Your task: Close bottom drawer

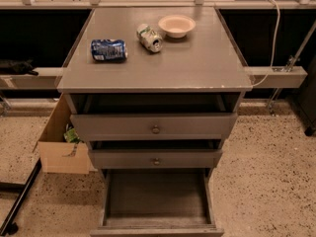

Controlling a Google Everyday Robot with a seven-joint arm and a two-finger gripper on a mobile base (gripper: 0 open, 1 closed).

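The bottom drawer point(157, 197) is the lowest of the grey cabinet's three. It is pulled far out toward me, and its long shallow box is empty. Its plain grey front point(157, 230) sits at the bottom edge of the camera view. Above it are the middle drawer point(123, 159) with a small knob and the top drawer point(113, 126) with a round metal knob. Both stand slightly out. My gripper is not in view.
On the cabinet top point(197, 68) lie a blue can point(108, 50) and a green-white can point(149, 37), beside a pale bowl point(177, 25). An open cardboard box point(61, 147) stands on the speckled floor at the left, with a black bar point(19, 201) below it. A white cable point(273, 38) hangs at the right.
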